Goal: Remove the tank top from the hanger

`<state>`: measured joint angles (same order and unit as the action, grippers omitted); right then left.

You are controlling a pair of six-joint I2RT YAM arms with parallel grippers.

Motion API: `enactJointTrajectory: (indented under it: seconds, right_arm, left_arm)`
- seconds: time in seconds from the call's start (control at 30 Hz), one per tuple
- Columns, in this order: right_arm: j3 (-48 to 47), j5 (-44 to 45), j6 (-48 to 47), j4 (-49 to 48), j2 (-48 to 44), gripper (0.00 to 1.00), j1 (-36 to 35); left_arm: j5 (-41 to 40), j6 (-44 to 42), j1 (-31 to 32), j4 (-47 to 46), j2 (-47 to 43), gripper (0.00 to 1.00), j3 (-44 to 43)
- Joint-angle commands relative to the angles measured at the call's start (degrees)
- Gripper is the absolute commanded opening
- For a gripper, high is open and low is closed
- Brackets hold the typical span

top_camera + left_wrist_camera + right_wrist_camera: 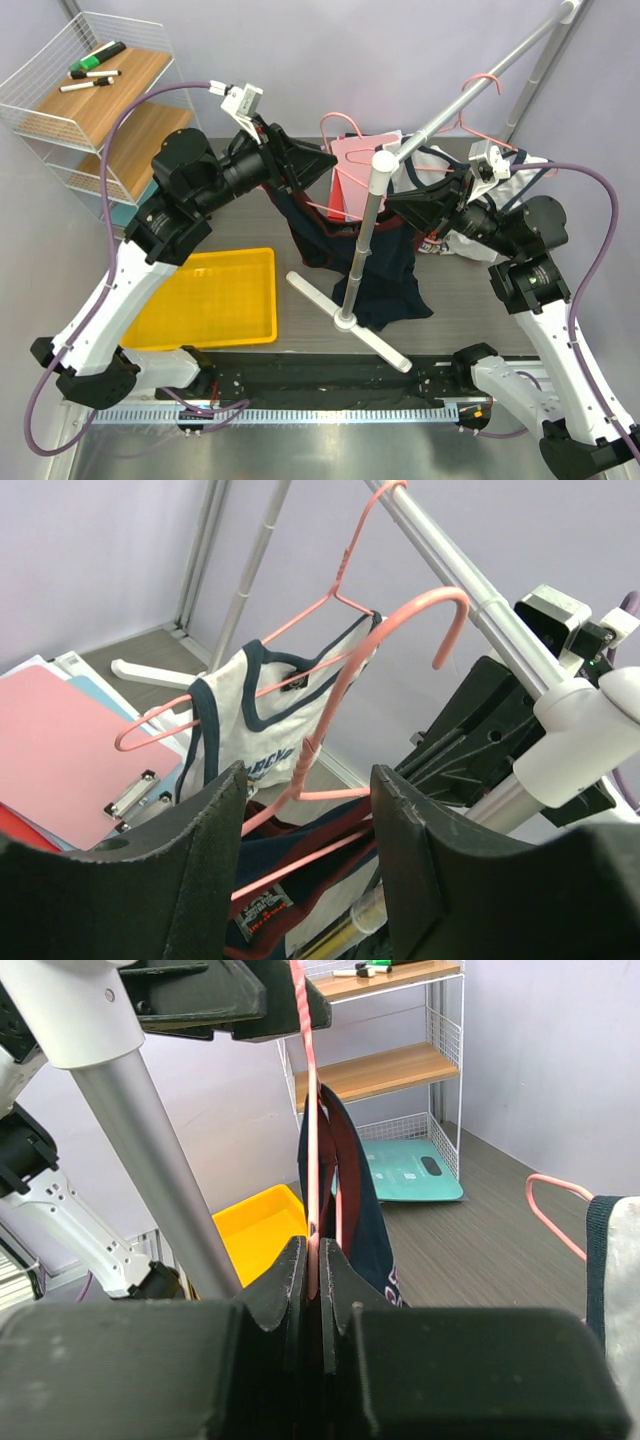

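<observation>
right hand (313, 1260) pinches pink hanger (311, 1110); left hand (308, 820) open; tank top (365, 1210) draped

Yellow plastic tray (215, 300) on a dark wood-grain table (240, 225), white wire rack with wooden shelves (110, 85) at far left, markers (97, 58) on its top shelf, silver garment rail pole (362, 245) on a white cross base, pink clipboard (355, 170) behind it, teal scale (405, 1172) under the rack

I count two pink hangers, the front hanger (425, 600) and the back hanger (347, 562). Two tank tops: a navy tank top (390, 275), a white tank top (240, 730). One yellow tray (220, 300), one wire shelf unit (60, 110), four markers (95, 73), one pink clipboard (60, 750).
</observation>
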<state>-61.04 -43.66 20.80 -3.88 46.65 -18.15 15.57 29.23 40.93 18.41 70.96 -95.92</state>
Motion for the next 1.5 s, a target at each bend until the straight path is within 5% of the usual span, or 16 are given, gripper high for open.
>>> enactJointTrajectory:
  seconds: [0.0, 0.5, 0.73, 0.97, 1.07, 1.2, 1.3, 1.47]
  right_arm:
    - [-1.7, -0.3, 0.9, -5.5, -0.2, 0.01, 0.2]
    - [-1.8, -1.0, 1.4, -5.6, 0.1, 0.01, 0.1]
    - [-1.8, -1.2, 1.4, -5.3, -0.1, 0.01, 0.2]
    - [-2.1, 1.7, 0.8, -0.9, -1.9, 0.01, 0.2]
    - [-2.3, 3.4, 0.3, 1.9, -2.9, 0.16, 0.3]
    - [-2.7, 7.8, 0.4, 5.7, -4.4, 0.5, 0.1]
    - [-4.8, 11.5, 0.4, 9.9, -5.1, 0.61, 0.2]
    - [-9.3, 23.6, -0.3, 21.3, -7.5, 0.64, 0.2]
  left_arm:
    - [-1.2, -1.6, 0.4, -3.6, 1.3, 0.51, -2.6]
    - [-0.2, -1.1, 1.9, -3.9, 4.9, 0.35, -4.6]
    - [-0.4, 1.3, 2.1, -4.1, 4.7, 0.0, -4.1]
    - [-0.8, 3.5, 2.1, -2.6, 3.1, 0.0, -4.4]
    - [-1.7, 3.5, 2.1, -2.2, 1.8, 0.0, -3.8]
    - [-1.6, 3.6, 2.1, -2.7, 0.2, 0.0, -2.3]
    - [-1.4, 4.2, 2.1, -2.9, -0.6, 0.0, -1.3]
    - [-1.2, 5.1, 2.1, -3.9, -2.0, 0.0, 0.2]
